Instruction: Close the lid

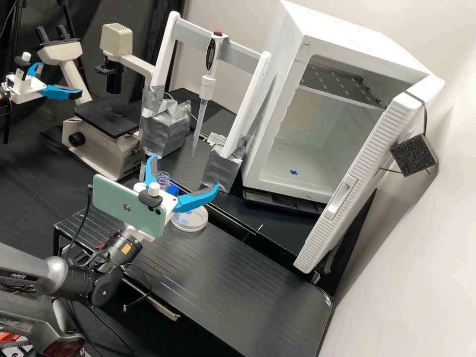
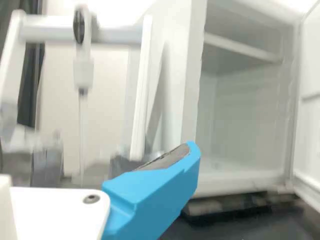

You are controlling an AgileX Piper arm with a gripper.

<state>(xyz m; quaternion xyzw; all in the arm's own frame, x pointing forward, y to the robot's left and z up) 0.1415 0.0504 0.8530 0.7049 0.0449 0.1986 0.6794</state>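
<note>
- Refrigerator (image 1: 285,64), compact and white, is being shown open at the far side of the black bench (image 1: 238,277).
- Door (image 1: 377,153), ribbed along its outer edge, is being taken as the lid meant by the task; it is standing swung out from the cabinet opening, toward the high view's right. Its long axis is running upright, and is being rendered slantwise by the camera. A recessed handle (image 1: 341,197) is being carried on the free edge.
- Second arm (image 1: 25,89) is being seen far off at the high view's left; no part is being played by it, and the door is lying nearer to the front arm.
- White gripper (image 1: 185,172) is being held over the bench, its bright blue fingers (image 1: 198,199) being spread wide with nothing pinched. The door is lying well apart from them, to their right in the high view, so a sideways reach to its outer side, then a push toward the opening, is apparently being called for.
- Petri dish (image 1: 191,220) is lying near the gripper, where it could be knocked.
</note>
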